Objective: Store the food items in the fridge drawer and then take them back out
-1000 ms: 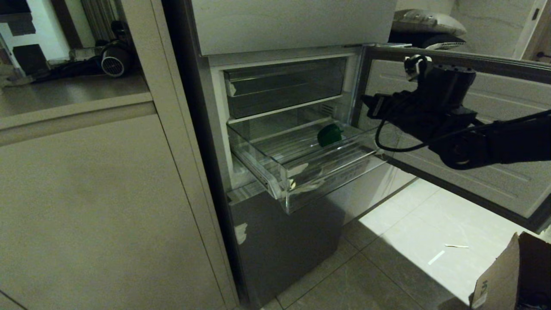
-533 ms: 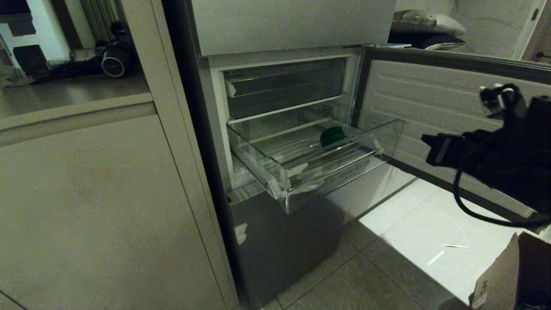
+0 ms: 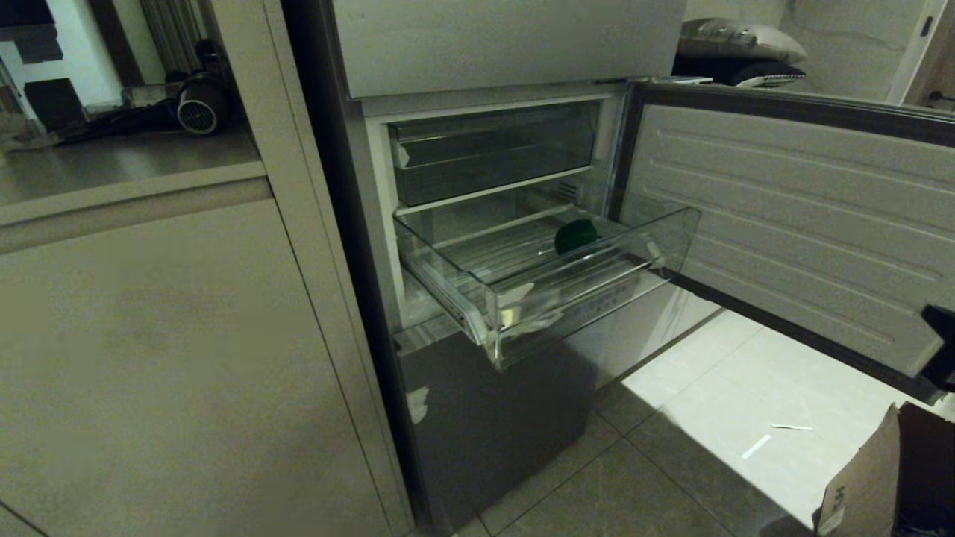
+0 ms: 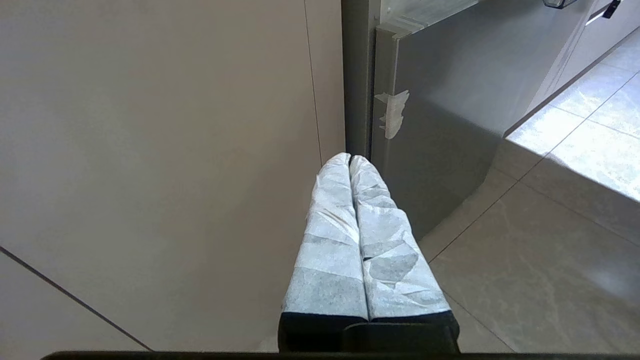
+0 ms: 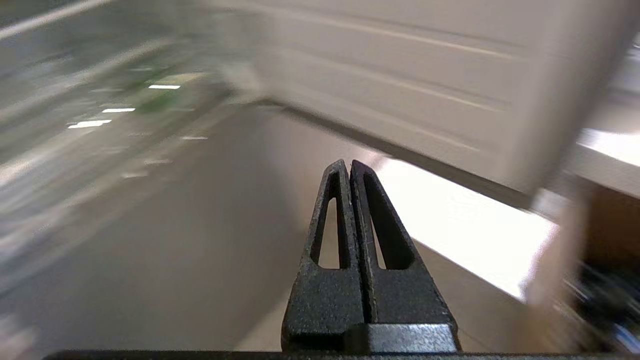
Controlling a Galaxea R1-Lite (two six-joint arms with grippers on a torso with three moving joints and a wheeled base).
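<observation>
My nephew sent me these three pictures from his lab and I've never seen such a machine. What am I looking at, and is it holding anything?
It is a wheeled robot with two arms, seen through three of its own cameras. The wide picture is from its head, looking down at an open fridge. A clear fridge drawer is pulled out, and one dark green food item lies on its ribbed floor. Above it sits a darker drawer, pushed in. The fridge door stands open on the right, with a cardboard box on the floor below it.

The other two pictures come from cameras on the wrists, looking along the fingers. The left gripper, wrapped in pale tape, is shut and empty, down by the fridge's lower front. The right gripper is black, also shut and empty.
</observation>
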